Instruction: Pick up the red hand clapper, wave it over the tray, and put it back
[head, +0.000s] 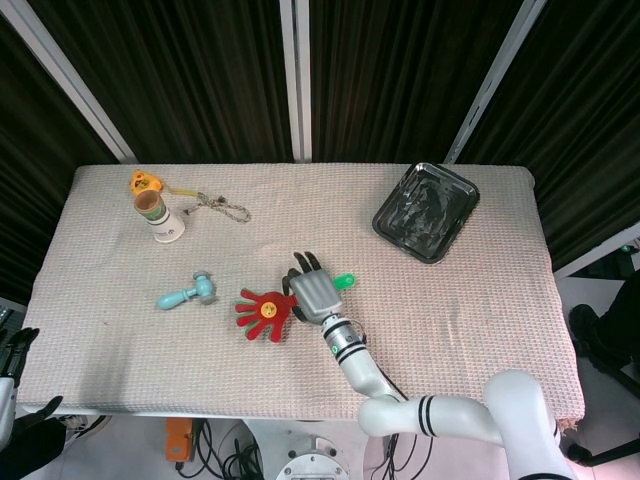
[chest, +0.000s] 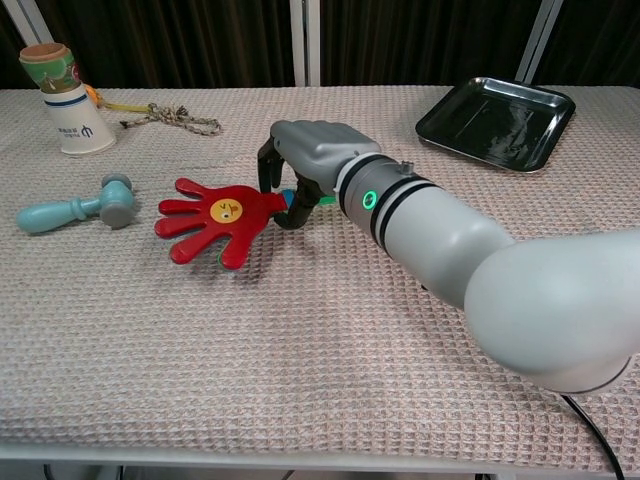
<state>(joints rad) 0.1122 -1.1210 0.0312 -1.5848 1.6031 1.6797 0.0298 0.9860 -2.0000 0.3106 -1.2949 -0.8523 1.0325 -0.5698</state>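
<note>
Both views are evenly and brightly lit from overhead. The desk (head: 460, 300) renders pale with its weave texture sharp across the full frame. The backdrop stays near black at 12 o'clock in each view. Shadows are short and soft: a faint one lies under the red hand clapper (chest: 213, 217). The tray (chest: 495, 120) carries streaked white glare on its dark floor. No motion blur is visible. The head view bows slightly toward its edges.

Looks like a robot lab setup, not anybody's home: black curtains (head: 400, 70) on metal rails behind the cloth-covered surface (head: 450, 300), plus loose cables (head: 215, 445) dangling underneath the near edge.
</note>
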